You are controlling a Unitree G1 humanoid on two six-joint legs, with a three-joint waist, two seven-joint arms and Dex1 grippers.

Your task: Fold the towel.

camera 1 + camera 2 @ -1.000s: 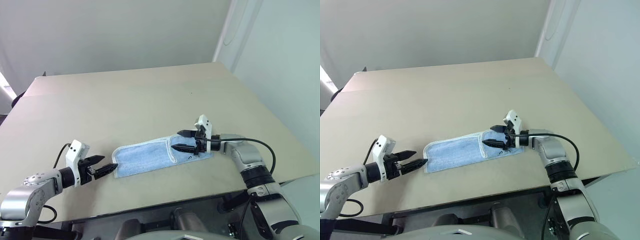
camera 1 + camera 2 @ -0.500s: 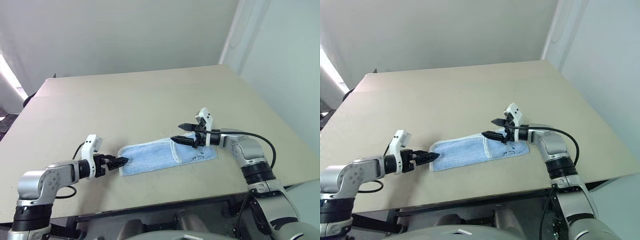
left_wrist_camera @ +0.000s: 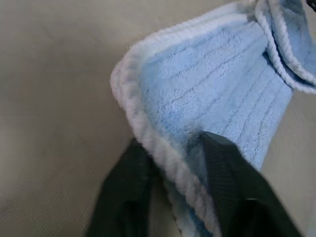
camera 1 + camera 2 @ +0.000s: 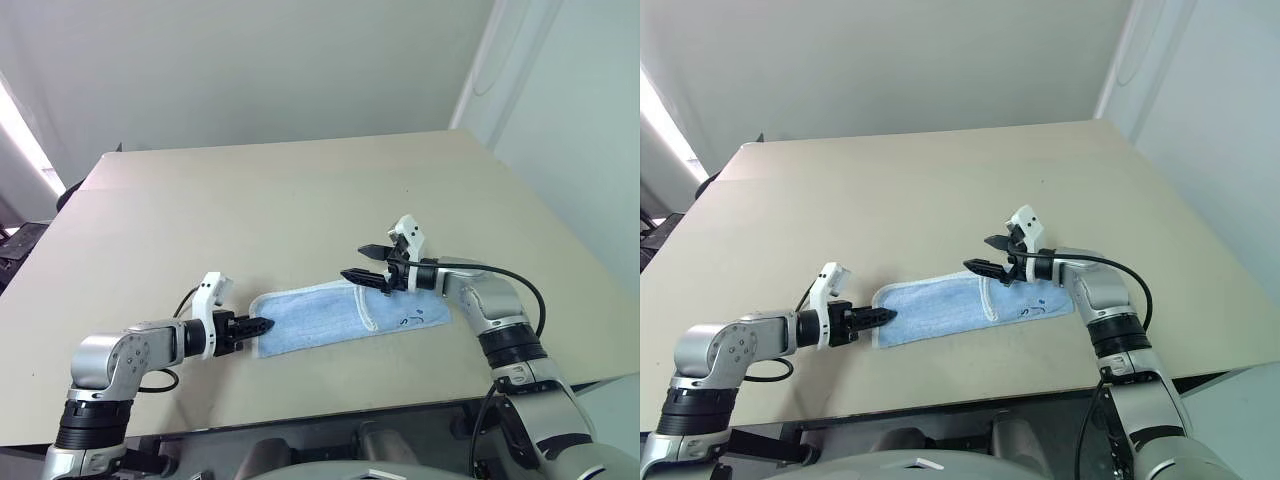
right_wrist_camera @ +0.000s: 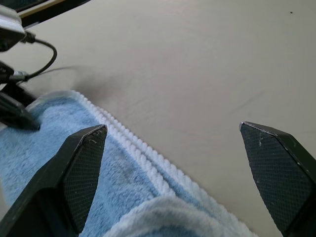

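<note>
On the tan table [image 4: 300, 200], the left gripper [image 4: 258, 326] pinches the blue towel's [image 4: 330, 318] near end, while the right gripper [image 4: 365, 264] hangs wide open over its far end.

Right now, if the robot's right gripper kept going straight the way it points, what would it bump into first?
Probably the small light blue soft towel. The open right gripper points left and slightly downward, hovering above the towel's folded-over end. Depth is unclear; if it clears the cloth, the beige table comes next.
</note>
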